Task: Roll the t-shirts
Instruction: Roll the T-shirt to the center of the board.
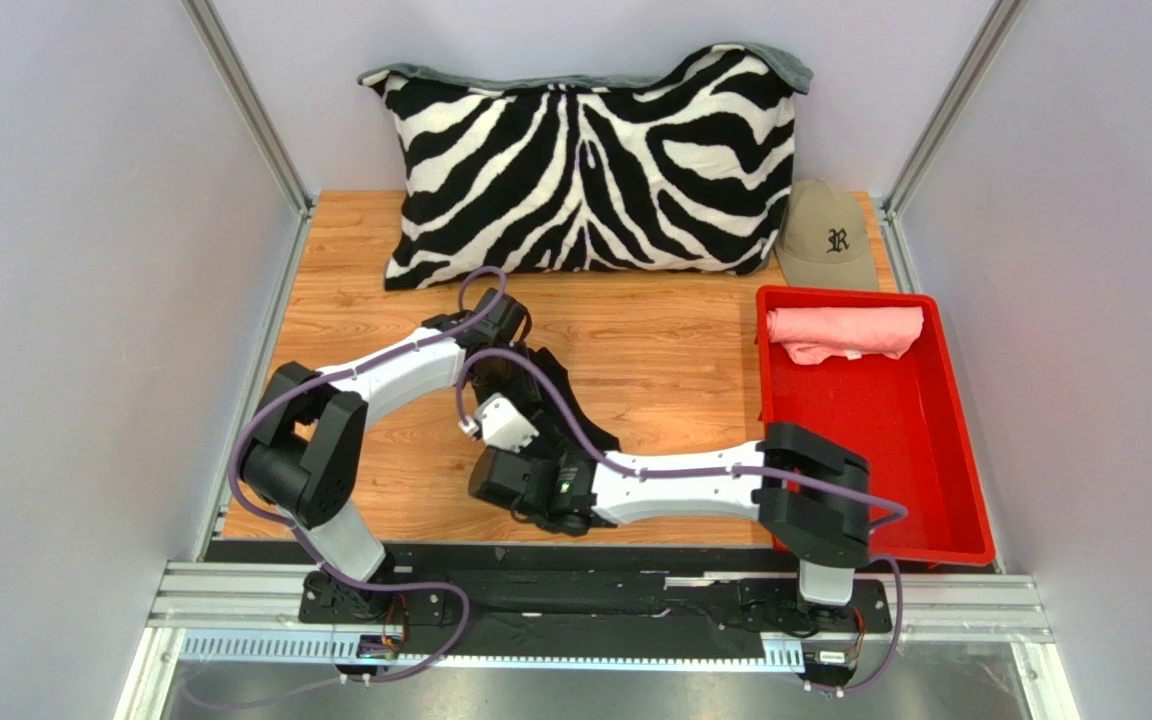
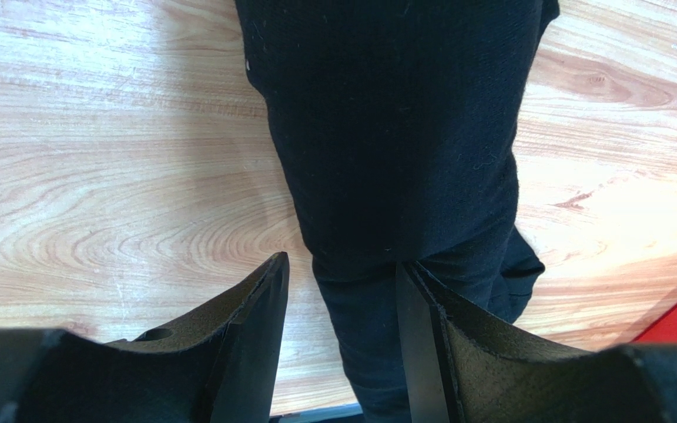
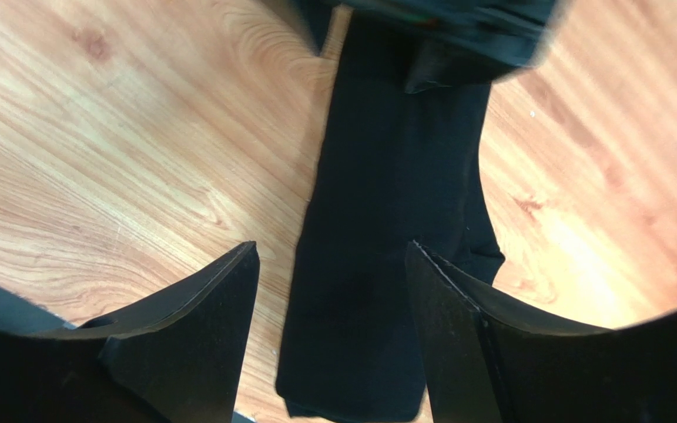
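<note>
The black t-shirt point(image 2: 395, 132) lies on the wooden table folded into a long narrow strip, mostly hidden under both arms in the top view. My left gripper point(image 2: 342, 273) is open just above it; the strip runs between the fingers, and the right finger overlaps the cloth. My right gripper point(image 3: 331, 251) is open too and straddles the strip's near end point(image 3: 377, 291), which lies flat. The salmon pink t-shirt point(image 1: 845, 330) sits rolled at the far end of the red tray point(image 1: 898, 450).
A zebra-striped pillow point(image 1: 590, 165) leans against the back wall. A tan cap point(image 1: 826, 237) sits beside it, behind the tray. Both arms cross over the table's near middle. The table's front edge point(image 1: 432, 533) runs just below the grippers.
</note>
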Motion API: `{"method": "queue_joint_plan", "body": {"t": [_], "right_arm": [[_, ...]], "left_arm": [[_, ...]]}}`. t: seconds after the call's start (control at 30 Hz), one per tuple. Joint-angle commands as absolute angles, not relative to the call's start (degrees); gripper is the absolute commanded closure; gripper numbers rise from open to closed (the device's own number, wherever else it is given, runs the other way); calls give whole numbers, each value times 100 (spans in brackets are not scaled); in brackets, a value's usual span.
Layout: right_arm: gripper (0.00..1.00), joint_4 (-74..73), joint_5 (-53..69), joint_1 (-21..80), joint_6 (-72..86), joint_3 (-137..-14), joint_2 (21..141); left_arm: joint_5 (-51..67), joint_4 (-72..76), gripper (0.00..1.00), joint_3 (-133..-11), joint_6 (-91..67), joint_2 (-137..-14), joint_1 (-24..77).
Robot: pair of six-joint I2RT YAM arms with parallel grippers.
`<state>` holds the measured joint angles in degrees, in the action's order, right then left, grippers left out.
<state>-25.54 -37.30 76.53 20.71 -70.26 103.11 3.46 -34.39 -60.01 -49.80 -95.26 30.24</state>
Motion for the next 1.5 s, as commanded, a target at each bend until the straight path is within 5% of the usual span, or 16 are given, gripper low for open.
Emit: {"method": "queue_joint_plan", "body": {"t": [0.0,0.43,0.73,0.9,1.17,1.47], "right_arm": [[32,-3030,-4965,7892,1679,-7549,10792],[30,-4113,-5555,7893,1969,-8244,11971],[48,-3446,-4852,7620,2022,-7577,11365],[58,-2629,-3781,7304,1942,-6971,10627],[62,-1794,-1568,6391,2197,-6153,9634],[64,-1459,-607,5880,2469,-5766,9396]], "left_arm": [[290,-3771,44,-6091,-4843,-9659,3041],[290,-3850,44,-6161,-4729,-9677,3032],[509,-3701,43,-6152,-4614,-9554,2980],[694,-3577,41,-6161,-4526,-9422,2901],[949,-3261,40,-5977,-4421,-9071,2698],[1248,-2295,31,-5415,-4780,-8903,2593]]}}
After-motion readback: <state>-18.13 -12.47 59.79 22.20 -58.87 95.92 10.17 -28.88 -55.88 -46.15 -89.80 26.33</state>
